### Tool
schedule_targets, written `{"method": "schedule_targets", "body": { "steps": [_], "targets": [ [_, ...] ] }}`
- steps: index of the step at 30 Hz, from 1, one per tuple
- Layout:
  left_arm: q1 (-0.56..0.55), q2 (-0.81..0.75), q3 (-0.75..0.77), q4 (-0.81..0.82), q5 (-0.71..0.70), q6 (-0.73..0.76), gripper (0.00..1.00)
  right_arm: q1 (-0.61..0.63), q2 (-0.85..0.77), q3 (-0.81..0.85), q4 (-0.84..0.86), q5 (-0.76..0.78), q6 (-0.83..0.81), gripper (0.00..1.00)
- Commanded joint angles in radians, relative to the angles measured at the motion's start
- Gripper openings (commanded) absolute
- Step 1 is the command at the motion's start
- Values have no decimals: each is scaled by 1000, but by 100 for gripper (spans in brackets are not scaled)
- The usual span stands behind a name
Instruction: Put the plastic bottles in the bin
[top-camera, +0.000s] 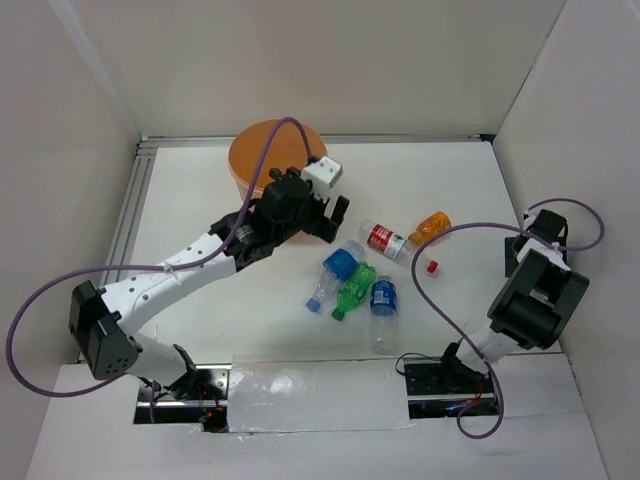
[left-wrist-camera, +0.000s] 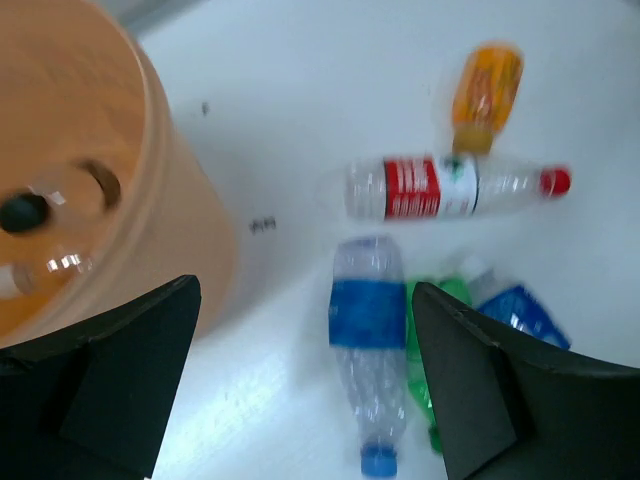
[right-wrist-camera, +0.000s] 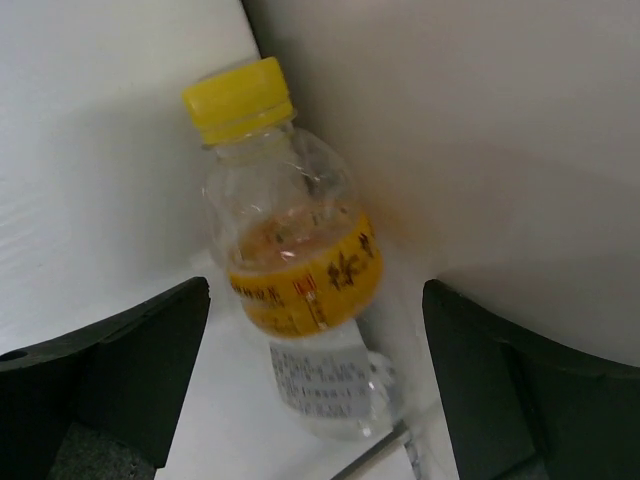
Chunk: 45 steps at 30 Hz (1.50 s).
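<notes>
The orange bin (top-camera: 268, 158) stands at the back of the table; the left wrist view shows its wall (left-wrist-camera: 170, 220) with clear bottles inside. My left gripper (top-camera: 335, 220) is open and empty, hovering beside the bin, above a clear blue-labelled bottle (left-wrist-camera: 368, 312). Near it lie a green bottle (top-camera: 353, 290), a second blue-labelled bottle (top-camera: 383, 298), a red-labelled bottle (top-camera: 386, 238) and an orange bottle (top-camera: 431, 227). My right gripper (right-wrist-camera: 315, 400) is open around, not touching, a clear bottle with a yellow cap and label (right-wrist-camera: 298, 270), lying against the right wall.
A red cap (top-camera: 432, 266) is on the red-labelled bottle. White walls enclose the table on three sides. The right arm (top-camera: 535, 290) is folded close to the right wall. Purple cables loop over both arms.
</notes>
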Motion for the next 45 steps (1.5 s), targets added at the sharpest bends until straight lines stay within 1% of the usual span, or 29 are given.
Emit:
{"method": "schedule_targets", "body": {
  "steps": [1, 2, 5, 7, 8, 9, 12, 13, 14, 15, 16, 18, 19, 20, 22, 24, 25, 28, 29, 30, 31, 32, 33, 36, 37, 38, 41, 43, 45],
  "targets": [
    [-16, -5, -166, 12, 34, -33, 100, -22, 75, 10, 88, -25, -54, 94],
    [-16, -15, -199, 44, 46, -43, 100, -22, 92, 10, 88, -25, -63, 94],
    [-25, -1, -292, 83, 75, -64, 100, -45, 150, 25, 78, -62, -63, 81],
    [-25, 19, -317, 103, 86, -76, 100, -57, 161, 45, 41, -128, -63, 62],
    [-34, 30, -328, 103, 86, -76, 100, -68, 161, 57, 0, -160, -63, 46],
    [-35, 39, -328, 115, 97, -85, 100, -68, 161, 58, -19, -188, -72, 40],
    [-44, 63, -351, 147, 134, -85, 100, -68, 84, 100, -170, -391, -115, 27],
    [-54, 73, -362, 147, 143, -85, 100, -68, 64, 151, -222, -544, -130, 25],
    [-54, 86, -362, 170, 172, -85, 100, -68, 11, 218, -378, -697, -158, 17],
    [-54, 87, -362, 170, 172, -85, 100, -68, 11, 219, -379, -699, -173, 16],
    [-65, 109, -362, 170, 172, -85, 100, -59, -2, 307, -437, -872, -199, 14],
    [-65, 137, -362, 170, 191, -85, 100, -23, -15, 405, -601, -1036, -265, 12],
    [-65, 151, -362, 181, 200, -85, 100, 4, -15, 514, -652, -1185, -297, 12],
    [-65, 177, -371, 181, 200, -85, 100, 79, -5, 569, -737, -1246, -327, 12],
    [-65, 203, -371, 195, 215, -85, 100, 176, -5, 669, -722, -1326, -269, 12],
    [-65, 244, -371, 207, 226, -85, 100, 325, -5, 775, -564, -1410, -172, 12],
    [-65, 257, -381, 230, 226, -85, 100, 375, -5, 792, -457, -1411, 6, 12],
    [-65, 300, -391, 251, 226, -96, 95, 570, 4, 838, -105, -1400, 212, 15],
    [-65, 310, -391, 252, 226, -105, 85, 619, 23, 898, -61, -1356, 231, 16],
    [-65, 329, -391, 262, 226, -105, 69, 709, 79, 977, -12, -1340, 262, 16],
    [-65, 329, -391, 262, 236, -105, 69, 747, 113, 978, 1, -1340, 262, 16],
    [-65, 344, -391, 262, 237, -105, 59, 780, 150, 1020, 1, -1340, 279, 19],
    [-65, 344, -391, 271, 247, -105, 39, 846, 226, 1110, 10, -1328, 290, 19],
    [-65, 355, -400, 272, 247, -114, 19, 960, 355, 1343, -80, -1305, 255, 21],
    [-74, 355, -400, 272, 247, -114, 7, 981, 441, 1399, -143, -1305, 255, 23],
    [-74, 344, -412, 272, 247, -123, 1, 998, 478, 1448, -160, -1305, 255, 27],
    [-74, 282, -432, 250, 227, -132, 0, 1046, 583, 1524, -129, -1305, 332, 32],
    [-84, 213, -432, 235, 215, -133, 0, 1067, 632, 1524, -90, -1287, 360, 47],
    [-84, 157, -441, 206, 191, -133, 0, 1068, 659, 1535, -80, -1286, 408, 71]
  ]
}}
